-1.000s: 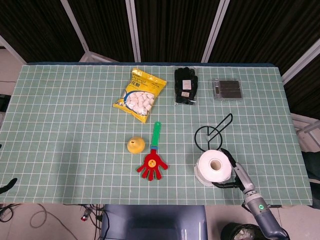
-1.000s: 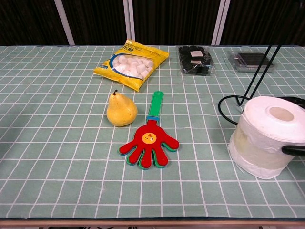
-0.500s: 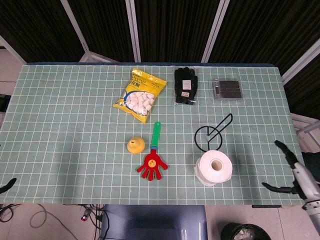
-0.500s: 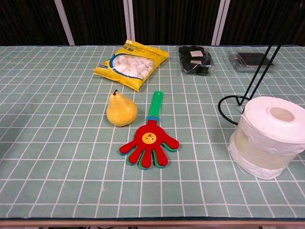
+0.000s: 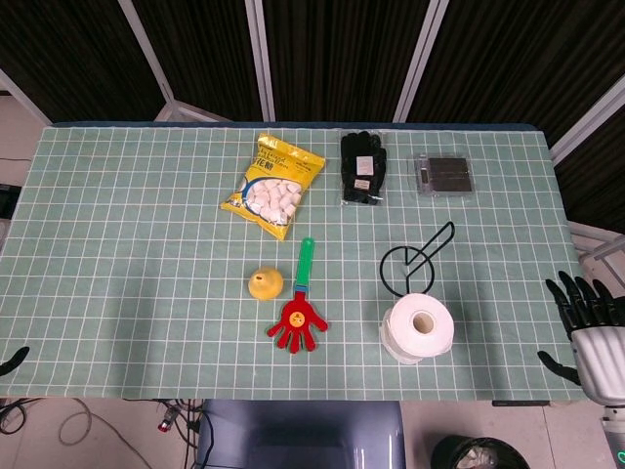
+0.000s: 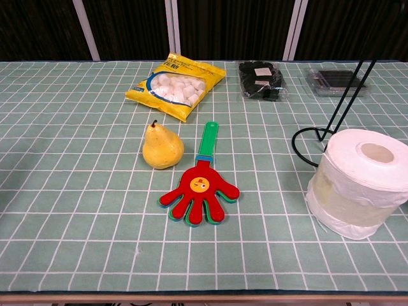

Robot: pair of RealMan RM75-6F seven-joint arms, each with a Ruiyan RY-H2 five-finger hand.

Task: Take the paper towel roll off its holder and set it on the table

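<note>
The right robot hand (image 5: 589,330) had a pale grey, boxy palm shell from which slim black fingers (image 5: 571,295) rose, each ending in a rounded tip. A small green light glowed on the wrist below it. Of the left robot hand (image 5: 12,361) only a dark tip showed.

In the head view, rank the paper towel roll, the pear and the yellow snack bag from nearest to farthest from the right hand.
Measured from the right hand, off the table's right edge:
1. Paper towel roll, standing on the table just in front of its wire holder.
2. Pear, past the roll, near the table's middle.
3. Yellow snack bag, further back and left.
</note>
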